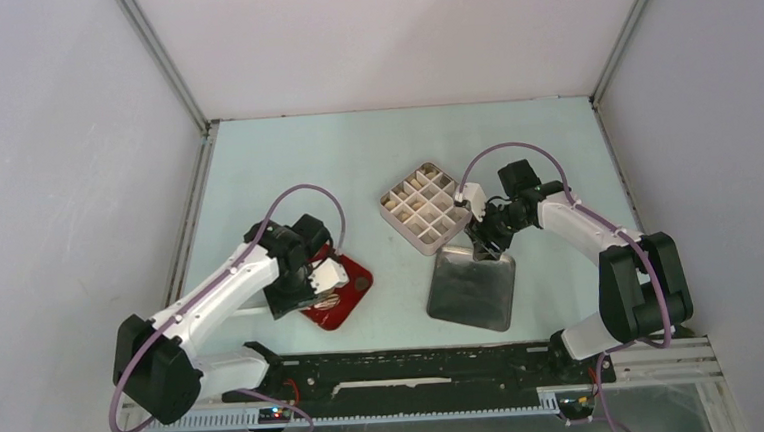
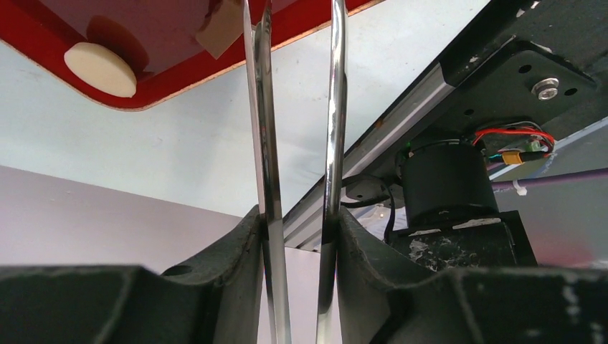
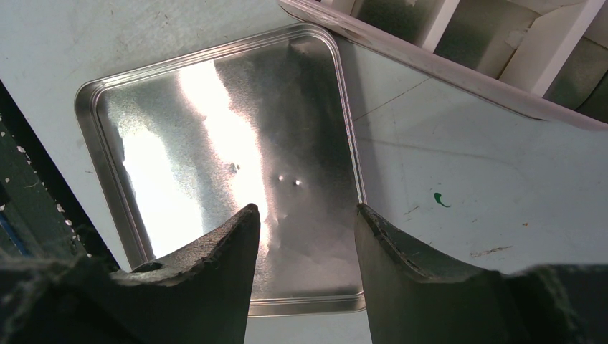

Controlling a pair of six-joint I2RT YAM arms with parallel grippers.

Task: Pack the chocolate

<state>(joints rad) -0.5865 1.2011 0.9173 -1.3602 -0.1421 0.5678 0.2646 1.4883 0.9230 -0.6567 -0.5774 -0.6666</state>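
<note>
A red tray fills the top left of the left wrist view, and a cream-white oval chocolate lies in it. A tan piece sits against the left arm of the metal tongs. The tong tips run off the top edge, so I cannot tell whether they hold it. My left gripper is shut on the tongs, over the red tray. My right gripper is open and empty above a shiny metal tin, next to the white divided box.
The metal tin lies right of centre, just below the divided box. A black rail runs along the near edge between the arm bases. White walls close in the table on three sides.
</note>
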